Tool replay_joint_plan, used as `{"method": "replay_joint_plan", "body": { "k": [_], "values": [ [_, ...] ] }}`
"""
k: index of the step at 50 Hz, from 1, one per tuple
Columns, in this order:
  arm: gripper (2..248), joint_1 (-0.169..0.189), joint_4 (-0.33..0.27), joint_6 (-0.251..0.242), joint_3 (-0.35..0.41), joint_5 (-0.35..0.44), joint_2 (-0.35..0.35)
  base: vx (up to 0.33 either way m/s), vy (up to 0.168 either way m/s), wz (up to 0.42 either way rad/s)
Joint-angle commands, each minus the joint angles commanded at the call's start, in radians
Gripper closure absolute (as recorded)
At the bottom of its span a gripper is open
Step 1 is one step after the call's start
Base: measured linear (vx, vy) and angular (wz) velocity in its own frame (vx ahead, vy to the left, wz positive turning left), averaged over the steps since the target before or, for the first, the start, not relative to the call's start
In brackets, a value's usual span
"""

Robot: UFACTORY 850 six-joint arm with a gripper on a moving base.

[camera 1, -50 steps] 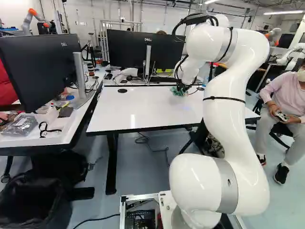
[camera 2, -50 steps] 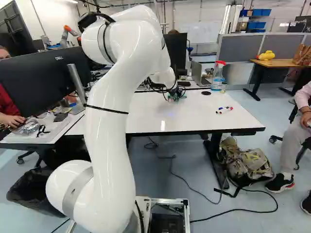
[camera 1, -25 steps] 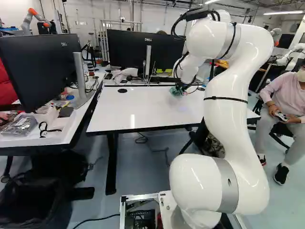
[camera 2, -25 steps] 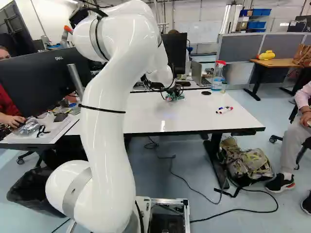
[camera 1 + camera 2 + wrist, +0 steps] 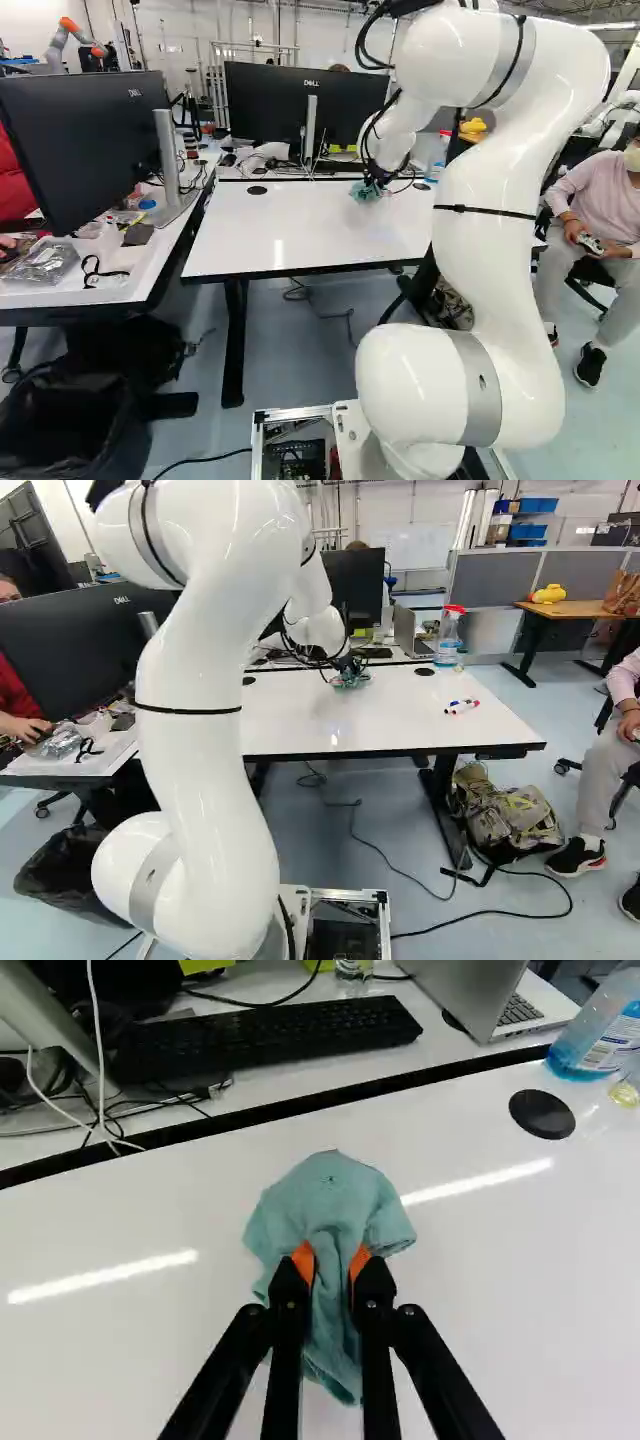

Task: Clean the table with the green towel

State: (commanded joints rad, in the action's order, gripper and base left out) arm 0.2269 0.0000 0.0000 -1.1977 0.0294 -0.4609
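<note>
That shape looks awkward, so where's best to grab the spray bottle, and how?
Probably the spray bottle's tapering upper part, below the red head, coming level from the left in the right base view: it stands upright, a small jar close at its right.

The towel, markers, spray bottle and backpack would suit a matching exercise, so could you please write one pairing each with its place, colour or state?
Things:
1. Green towel
2. Markers
3. Spray bottle
4. Backpack

Places, colours and states:
A. Red on top, with blue liquid inside
B. On the floor, beside a table leg
C. Gripped in the pincer
D. Lying close together on the white table, held by nothing

Right pairs: 1-C, 2-D, 3-A, 4-B
</note>
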Motion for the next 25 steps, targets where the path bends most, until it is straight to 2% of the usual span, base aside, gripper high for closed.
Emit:
{"method": "replay_joint_plan", "body": {
  "k": [25],
  "values": [
    [192,0.014,0.000,0.000,0.135,0.000,0.106,0.000,0.000,0.000]
  ]
}}
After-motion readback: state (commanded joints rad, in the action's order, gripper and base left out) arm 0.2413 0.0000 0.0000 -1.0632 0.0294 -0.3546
